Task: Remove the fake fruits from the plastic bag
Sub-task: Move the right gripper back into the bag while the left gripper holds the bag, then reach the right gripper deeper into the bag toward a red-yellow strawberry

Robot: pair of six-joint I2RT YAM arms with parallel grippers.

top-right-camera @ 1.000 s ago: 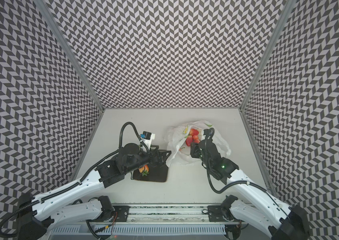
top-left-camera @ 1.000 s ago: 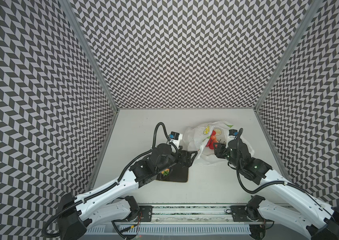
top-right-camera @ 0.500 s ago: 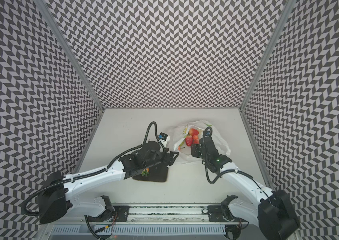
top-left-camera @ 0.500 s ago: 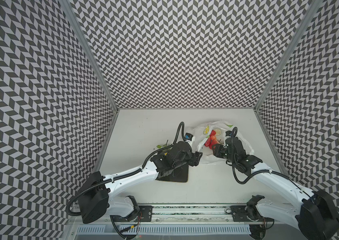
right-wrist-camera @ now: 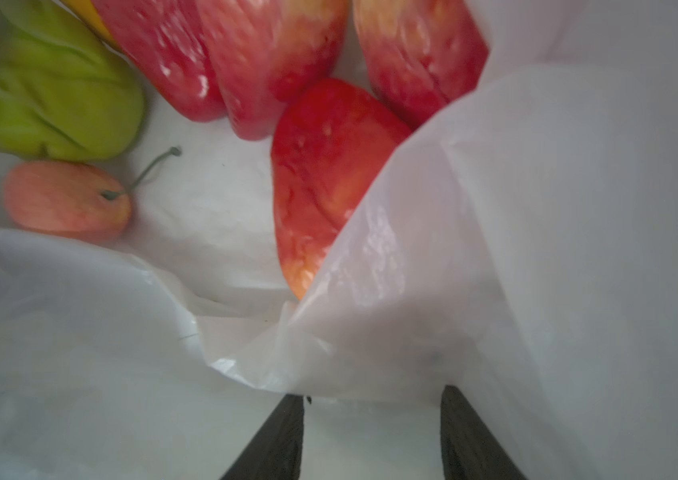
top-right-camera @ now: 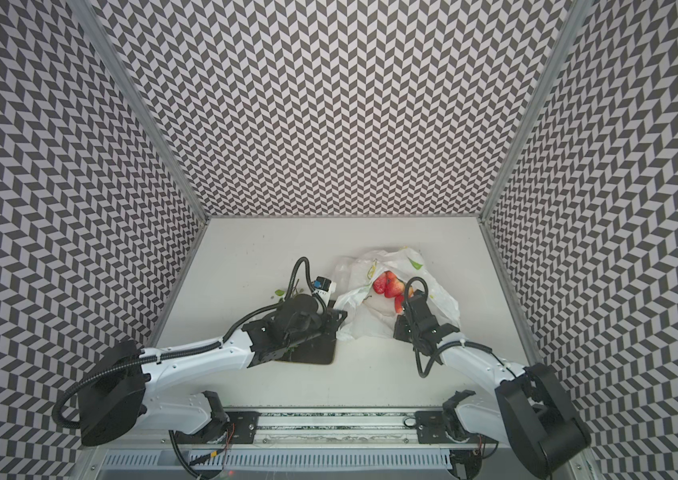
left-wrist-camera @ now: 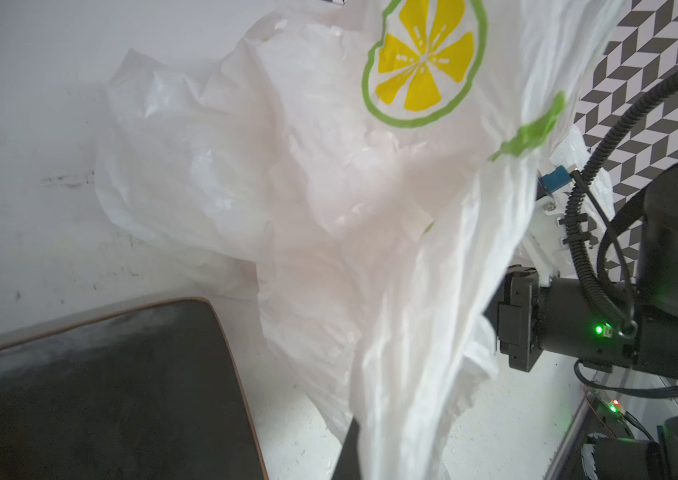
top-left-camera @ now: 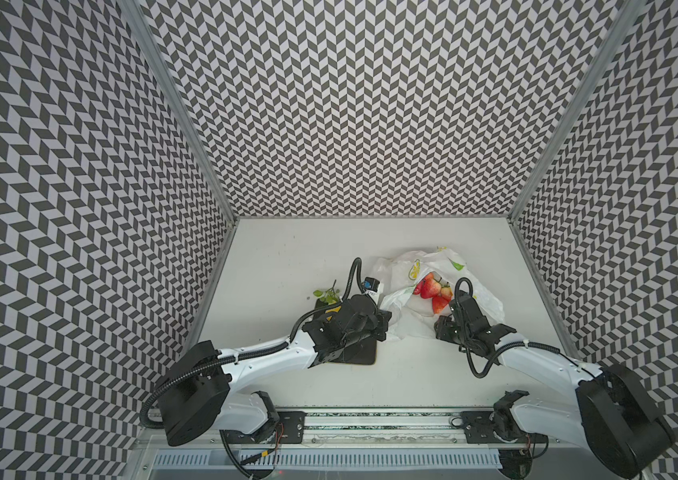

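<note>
Closest to the front lies the dark square plate point(top-left-camera: 360, 357), flat on the white table point(top-left-camera: 287, 257), with the left arm over most of it. Just past the plate's right far corner, the left gripper point(top-left-camera: 385, 328) is pinched tight on the edge of the thin white plastic bag with yellow lemon slices point(left-wrist-camera: 287, 166). The wrist view shows the bag skin pulled up from one dark finger point(left-wrist-camera: 350, 449).

The bag lies right of the plate, just clear of its right edge. The right gripper point(right-wrist-camera: 372, 440), further right of the plate, pokes into the bag's mouth. Its two fingers stand apart, with bag skin over their tips.

Deeper in the bag, just ahead of those fingers, sit shiny red strawberries point(right-wrist-camera: 329, 178), a lime-green pear point(right-wrist-camera: 46, 99) and a small pink-red apple with a stalk point(right-wrist-camera: 67, 201). No finger touches them.

Behind the plate's left far corner, a green leafy twig point(top-left-camera: 329, 295) lies on the table.
</note>
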